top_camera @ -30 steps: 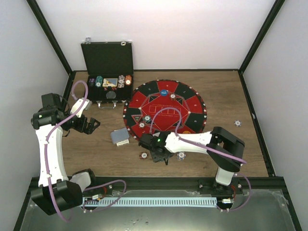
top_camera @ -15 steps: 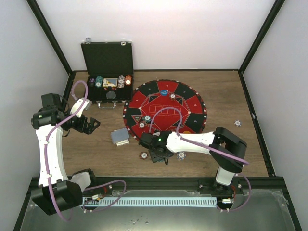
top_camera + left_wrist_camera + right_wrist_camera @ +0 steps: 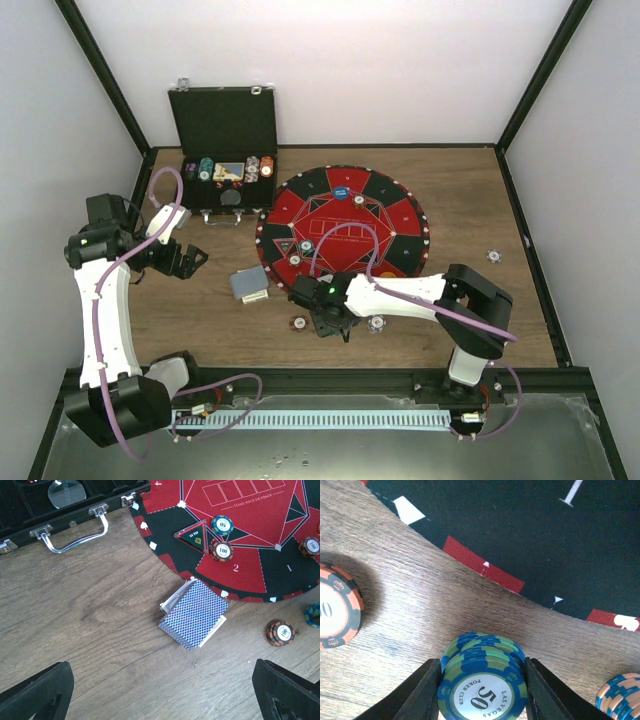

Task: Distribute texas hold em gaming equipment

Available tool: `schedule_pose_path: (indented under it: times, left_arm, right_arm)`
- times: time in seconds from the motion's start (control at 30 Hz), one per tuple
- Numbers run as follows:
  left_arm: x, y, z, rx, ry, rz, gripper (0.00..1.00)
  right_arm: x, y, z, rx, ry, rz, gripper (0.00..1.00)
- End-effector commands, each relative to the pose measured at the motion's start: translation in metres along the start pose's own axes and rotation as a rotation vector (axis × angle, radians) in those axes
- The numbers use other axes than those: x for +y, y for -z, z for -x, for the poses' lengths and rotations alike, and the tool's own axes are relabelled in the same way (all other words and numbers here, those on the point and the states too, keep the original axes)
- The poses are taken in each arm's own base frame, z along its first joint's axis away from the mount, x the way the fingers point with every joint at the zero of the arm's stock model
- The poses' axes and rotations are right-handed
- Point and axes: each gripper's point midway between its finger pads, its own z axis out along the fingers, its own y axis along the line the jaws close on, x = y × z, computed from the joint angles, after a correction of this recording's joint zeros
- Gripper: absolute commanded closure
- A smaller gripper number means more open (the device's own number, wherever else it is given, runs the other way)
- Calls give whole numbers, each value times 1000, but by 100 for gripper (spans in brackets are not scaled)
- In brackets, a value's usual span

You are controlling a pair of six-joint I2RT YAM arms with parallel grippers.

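My right gripper [image 3: 330, 318] is shut on a small stack of teal "50" chips [image 3: 482, 685], low over the wood just off the near edge of the red-and-black mat [image 3: 400, 215]. A brown-red chip [image 3: 298, 323] lies on the wood to its left and shows in the right wrist view [image 3: 335, 611]. A pale striped chip [image 3: 377, 323] lies to its right. The grey-blue card deck [image 3: 249, 285] lies left of the mat and shows in the left wrist view [image 3: 193, 612]. My left gripper [image 3: 185, 260] is open and empty, above the wood left of the deck.
The open black case [image 3: 225, 125] with chips stands at the back left. On the mat lie a blue button [image 3: 341, 192], a teal chip [image 3: 222, 525], a brown-red chip [image 3: 221, 550] and an orange button [image 3: 385, 270]. A lone chip [image 3: 493, 256] lies far right.
The right arm's elbow has shifted slightly to the right. The right gripper stays shut on the teal chips at the same spot. The left arm has not moved.
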Motion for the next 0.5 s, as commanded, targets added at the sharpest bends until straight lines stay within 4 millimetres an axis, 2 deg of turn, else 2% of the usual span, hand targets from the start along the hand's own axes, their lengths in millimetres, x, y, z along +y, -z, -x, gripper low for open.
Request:
schedule_pose_path:
  times: [0.0, 0.17, 0.47]
  left_arm:
    - [0, 5, 4, -23, -24, 12, 0]
    - [-1, 6, 6, -27, -23, 10, 0]
    - [-1, 6, 5, -25, -22, 6, 0]
  right_arm:
    - [-2, 3, 4, -18, -6, -11, 58]
    - [-4, 3, 3, -13, -7, -15, 65]
    - [1, 22, 12, -38, -4, 10, 65]
